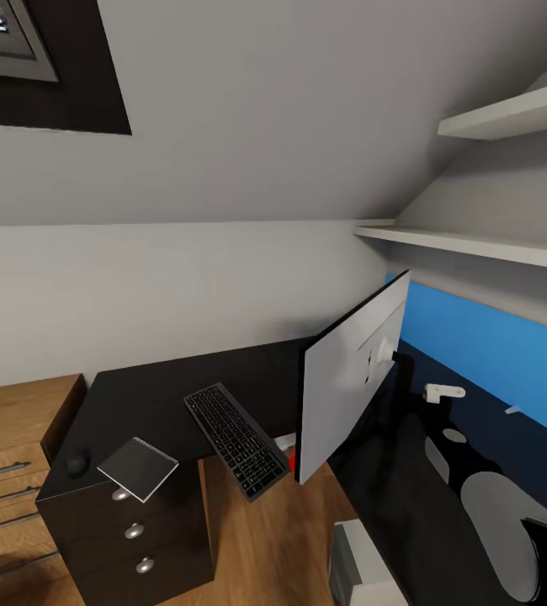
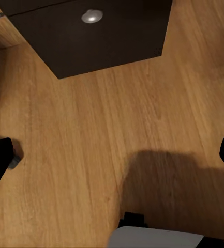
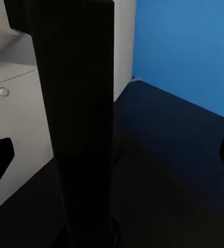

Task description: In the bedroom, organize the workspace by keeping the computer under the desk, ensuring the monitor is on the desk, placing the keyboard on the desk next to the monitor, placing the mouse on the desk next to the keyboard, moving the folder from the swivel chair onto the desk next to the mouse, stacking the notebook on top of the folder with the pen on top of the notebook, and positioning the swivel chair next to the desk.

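So the monitor point(image 1: 353, 383) is standing on the black desk point(image 1: 164, 396), turned so its light grey back faces the camera, and it looks tilted. The right wrist camera looks straight at its black stand post point(image 3: 75, 119), with the right gripper point(image 3: 112, 155) fingers spread wide on either side of it, not touching anything. I'd guess a screen like that is top-heavy and stiff but fragile on the panel side, so the post is the sensible place to grab, low down, not the thin edge. The keyboard point(image 1: 238, 440) lies on the desk with its near end hanging out past the edge, which looks tippy to me. The notebook point(image 1: 138, 468) sits on the corner above the drawers, also poking over, with the mouse point(image 1: 77, 464) just beside it. The left gripper point(image 2: 112, 155) hangs over bare wood floor point(image 2: 91, 134), fingers apart and empty.
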Motion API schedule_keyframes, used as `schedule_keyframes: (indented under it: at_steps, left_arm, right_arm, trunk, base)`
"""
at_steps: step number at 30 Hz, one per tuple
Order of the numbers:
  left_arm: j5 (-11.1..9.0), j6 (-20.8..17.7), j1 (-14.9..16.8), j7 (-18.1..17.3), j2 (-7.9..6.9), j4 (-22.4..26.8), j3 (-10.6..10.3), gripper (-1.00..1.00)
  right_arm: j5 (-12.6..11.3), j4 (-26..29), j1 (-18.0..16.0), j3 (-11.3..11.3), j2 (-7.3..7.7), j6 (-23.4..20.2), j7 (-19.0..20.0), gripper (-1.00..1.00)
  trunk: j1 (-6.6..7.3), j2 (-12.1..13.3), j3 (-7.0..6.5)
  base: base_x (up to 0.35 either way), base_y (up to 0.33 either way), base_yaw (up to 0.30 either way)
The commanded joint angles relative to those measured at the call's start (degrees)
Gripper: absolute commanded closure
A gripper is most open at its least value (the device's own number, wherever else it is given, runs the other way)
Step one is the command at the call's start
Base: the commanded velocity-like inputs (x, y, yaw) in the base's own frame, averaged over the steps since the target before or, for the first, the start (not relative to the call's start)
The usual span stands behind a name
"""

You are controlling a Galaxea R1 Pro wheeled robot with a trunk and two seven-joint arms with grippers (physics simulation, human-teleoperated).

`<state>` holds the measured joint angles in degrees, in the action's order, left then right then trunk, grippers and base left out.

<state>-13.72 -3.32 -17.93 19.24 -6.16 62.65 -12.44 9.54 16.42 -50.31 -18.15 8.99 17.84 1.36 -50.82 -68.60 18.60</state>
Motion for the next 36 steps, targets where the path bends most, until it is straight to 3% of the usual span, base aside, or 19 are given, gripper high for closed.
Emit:
schedule_keyframes:
  at_steps: [1, 36]
  left_arm:
    - [-0.34, -0.19, 0.01, 0.45, -0.1, 0.04, -0.22, -1.0]
    - [-0.43, 0.07, 0.0, 0.45, -0.17, -0.67, -0.22, -1.0]
  right_arm:
    - [0.57, -0.07, -0.06, -0.48, -0.03, 0.22, 0.14, -1.0]
    - [0.65, -0.16, -0.05, -0.48, -0.03, 0.09, 0.14, -1.0]
  trunk:
    - [-0.01, -0.04, 0.06]
    - [-0.01, -0.04, 0.06]
  base:
    - [0.0, 0.0, 0.0]
    - [0.051, 0.002, 0.0]
